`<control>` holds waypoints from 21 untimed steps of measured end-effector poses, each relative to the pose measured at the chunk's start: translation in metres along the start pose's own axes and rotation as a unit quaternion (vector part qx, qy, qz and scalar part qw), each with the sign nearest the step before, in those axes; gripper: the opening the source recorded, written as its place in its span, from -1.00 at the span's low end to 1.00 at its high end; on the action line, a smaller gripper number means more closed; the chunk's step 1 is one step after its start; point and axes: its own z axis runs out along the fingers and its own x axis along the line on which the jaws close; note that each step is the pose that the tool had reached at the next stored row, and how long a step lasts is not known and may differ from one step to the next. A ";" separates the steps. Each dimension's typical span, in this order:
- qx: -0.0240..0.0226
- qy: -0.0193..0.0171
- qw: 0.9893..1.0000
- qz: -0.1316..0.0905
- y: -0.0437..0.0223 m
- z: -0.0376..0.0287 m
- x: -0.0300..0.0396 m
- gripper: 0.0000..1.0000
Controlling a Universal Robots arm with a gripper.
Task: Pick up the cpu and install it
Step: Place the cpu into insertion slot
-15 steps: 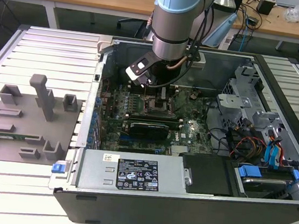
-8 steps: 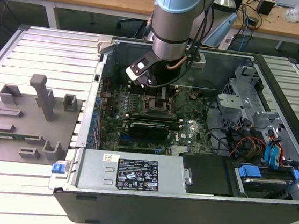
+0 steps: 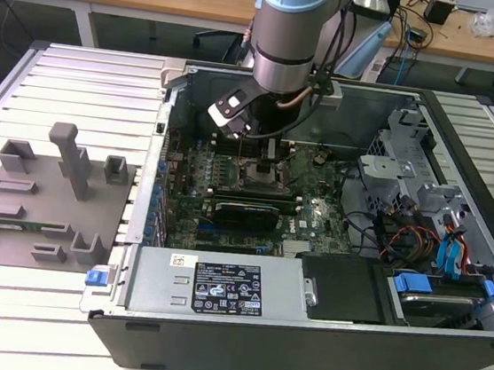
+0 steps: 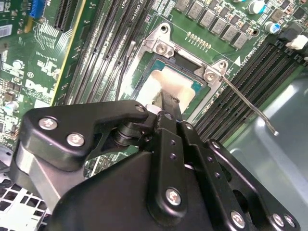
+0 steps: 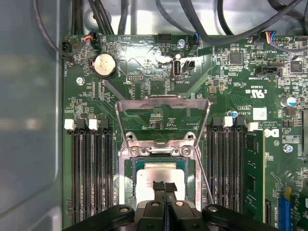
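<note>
The cpu (image 5: 147, 174), a flat square chip with a silvery-white top, lies in the motherboard socket (image 5: 128, 185); it also shows in the second wrist view as a cpu (image 4: 153, 83) inside the socket frame. My gripper (image 5: 164, 186) stands right over it, fingers shut together with nothing between them, tips at the chip's top face. The second wrist view shows the gripper (image 4: 166, 98) coming down onto the chip. In the exterior view the gripper (image 3: 266, 162) reaches into the open computer case (image 3: 319, 336) above the motherboard's middle. The socket's metal load plate (image 5: 163, 108) is flipped open.
The thin socket lever (image 4: 250, 107) sticks out beside the socket. Memory slots (image 5: 91, 168) flank it on both sides. A black card (image 3: 245, 213), the power supply (image 3: 217, 287) and drive cages with cables (image 3: 422, 214) fill the case. A grey fixture (image 3: 50, 189) sits at the exterior view's left.
</note>
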 end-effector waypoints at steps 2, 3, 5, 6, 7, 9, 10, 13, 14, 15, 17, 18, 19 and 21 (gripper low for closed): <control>0.000 0.000 1.000 0.000 0.0001 -0.0031 0.0000 -0.79; 0.000 0.000 1.000 0.000 0.0001 -0.0042 0.0000 -0.79; 0.000 0.000 1.000 0.000 0.0002 -0.0060 0.0000 -0.79; 0.000 0.000 1.000 0.000 0.0003 -0.0084 -0.0001 -0.79; 0.000 0.000 1.000 0.000 0.0003 -0.0095 -0.0001 -0.79; 0.000 0.000 1.000 0.000 0.0004 -0.0099 0.0000 -0.79; 0.000 0.000 1.000 0.000 0.0004 -0.0101 -0.0001 -0.79; 0.000 0.000 1.000 0.000 0.0004 -0.0105 0.0000 -0.79; 0.000 0.000 1.000 0.000 0.0004 -0.0106 0.0000 -0.79; 0.000 0.000 1.000 0.000 0.0004 -0.0107 0.0000 -0.79; 0.000 0.000 1.000 0.000 0.0004 -0.0109 0.0001 -0.79; 0.000 0.000 1.000 0.000 0.0004 -0.0110 0.0002 -0.79; 0.000 0.000 1.000 0.000 0.0004 -0.0111 0.0002 -0.79; 0.000 0.000 1.000 0.000 0.0004 -0.0113 0.0002 -0.79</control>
